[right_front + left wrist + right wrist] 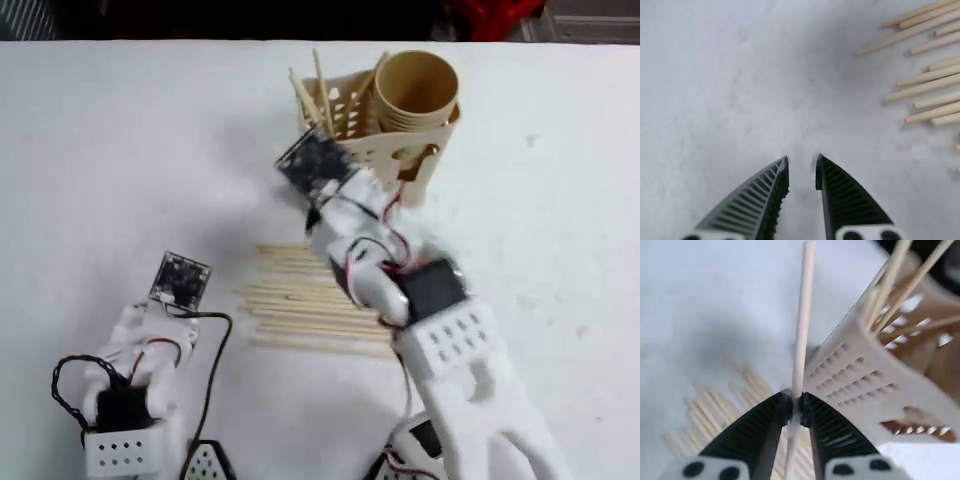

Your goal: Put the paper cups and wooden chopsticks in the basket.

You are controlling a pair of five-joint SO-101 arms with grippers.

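At the upper centre of the high view stood the basket (385, 150), pale beige plastic with a perforated wall. And there were the paper cups (415, 90), tan and nested into one stack in its right half; how many, I could not tell. Three wooden chopsticks (320, 80) poked up out of its left half. Just below the basket, the right fingers (760, 432) were clamped on the held stick (802, 315), a single pale one right beside the basket wall. Mid-frame, the loose pile (300, 300) lay flat in rows, well over a dozen, too overlapped to count. Lower left, the left fingers (760, 200) hung slightly apart over bare counter (110, 150), gripping nothing. The counter was white. A dark strip ran behind it, with something red (495, 15) at upper right.
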